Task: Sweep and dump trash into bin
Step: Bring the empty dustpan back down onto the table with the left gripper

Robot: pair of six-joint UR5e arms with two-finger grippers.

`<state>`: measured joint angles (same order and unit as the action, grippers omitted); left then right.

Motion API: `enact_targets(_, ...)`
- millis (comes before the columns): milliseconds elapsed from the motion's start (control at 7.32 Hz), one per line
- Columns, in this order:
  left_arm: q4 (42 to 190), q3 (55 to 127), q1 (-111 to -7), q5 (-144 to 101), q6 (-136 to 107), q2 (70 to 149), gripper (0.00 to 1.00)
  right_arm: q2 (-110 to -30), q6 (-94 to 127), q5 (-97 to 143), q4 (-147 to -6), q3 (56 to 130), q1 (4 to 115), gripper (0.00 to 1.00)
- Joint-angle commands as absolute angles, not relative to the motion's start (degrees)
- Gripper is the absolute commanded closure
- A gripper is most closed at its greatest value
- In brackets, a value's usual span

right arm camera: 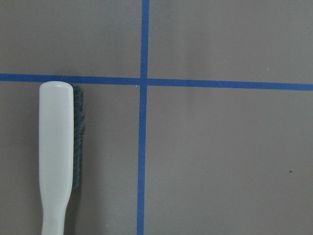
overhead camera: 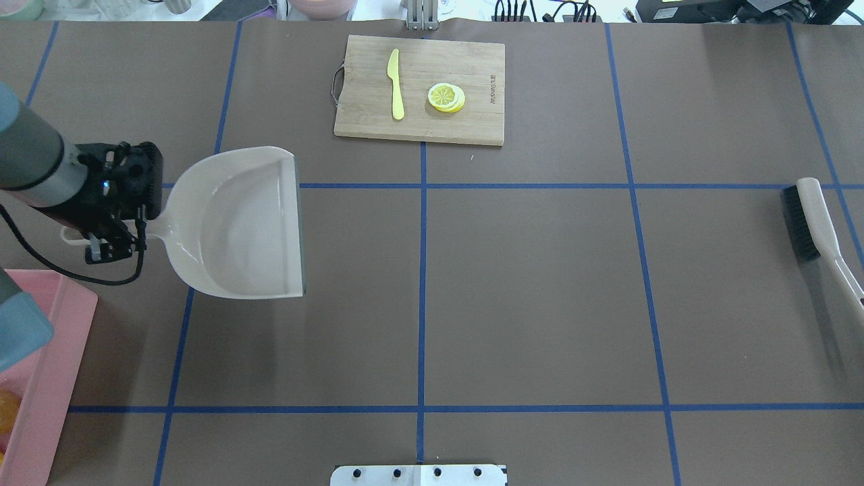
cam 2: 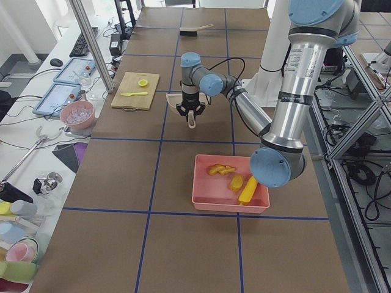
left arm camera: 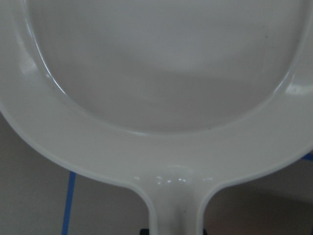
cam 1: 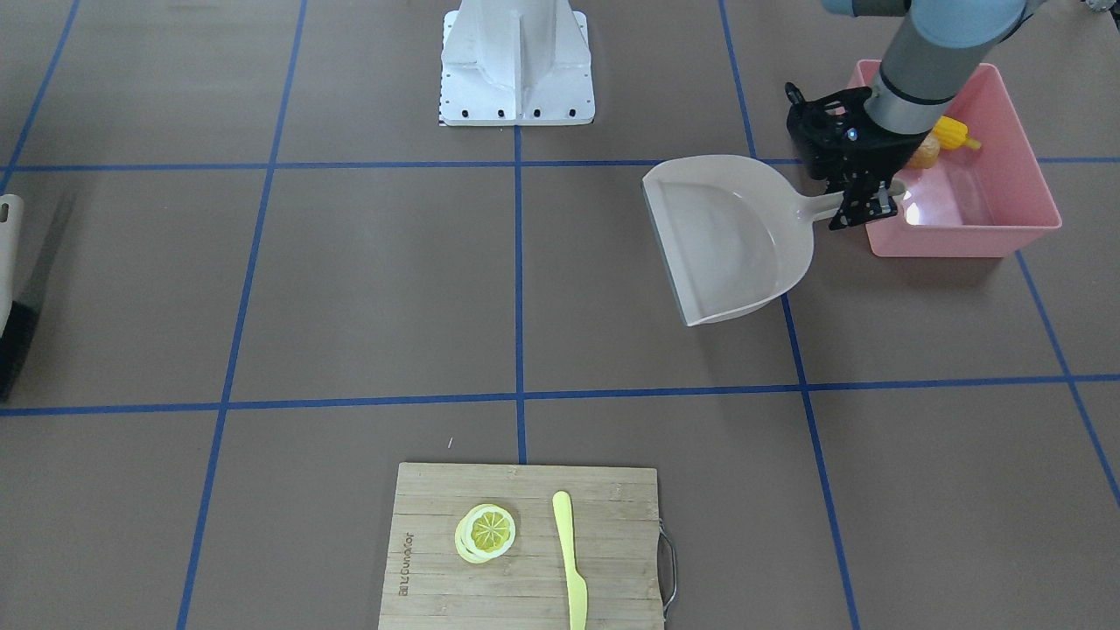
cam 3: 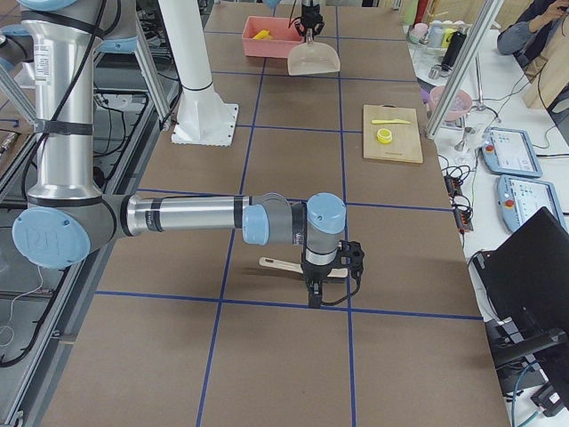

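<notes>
My left gripper (cam 1: 862,199) is shut on the handle of the beige-grey dustpan (cam 1: 726,236), which is empty and sits just beside the pink bin (cam 1: 962,238). The pan also shows in the overhead view (overhead camera: 236,223) and fills the left wrist view (left arm camera: 156,98). The yellow corn cob (cam 2: 247,190), brown potato (cam 2: 236,183) and tan ginger root (cam 2: 220,170) lie inside the bin (cam 2: 208,198). My right gripper (cam 3: 313,289) is over the handle end of the brush (cam 3: 283,263), which lies on the table; I cannot tell whether it is open or shut.
A wooden cutting board (cam 1: 437,525) at the table's operator side holds a lemon slice (cam 1: 486,532) and a pale yellow knife (cam 1: 570,560). The brush (overhead camera: 813,226) lies near the table's right end. The robot's base (cam 1: 516,70) stands at mid-table.
</notes>
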<state>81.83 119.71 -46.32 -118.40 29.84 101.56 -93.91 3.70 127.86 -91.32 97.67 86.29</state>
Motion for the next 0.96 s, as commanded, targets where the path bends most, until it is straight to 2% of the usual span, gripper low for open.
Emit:
enact_targets(0, 84.5, 118.6, -39.2, -118.6, 21.1, 101.0, 1.00, -94.2, 4.0, 127.9, -91.3, 97.6, 86.3, 0.00)
enact_targets(820, 90.0, 117.9, -32.0, -116.9, 20.1, 95.9, 1.00, -94.1, 4.0, 127.9, -91.3, 97.6, 86.3, 0.00)
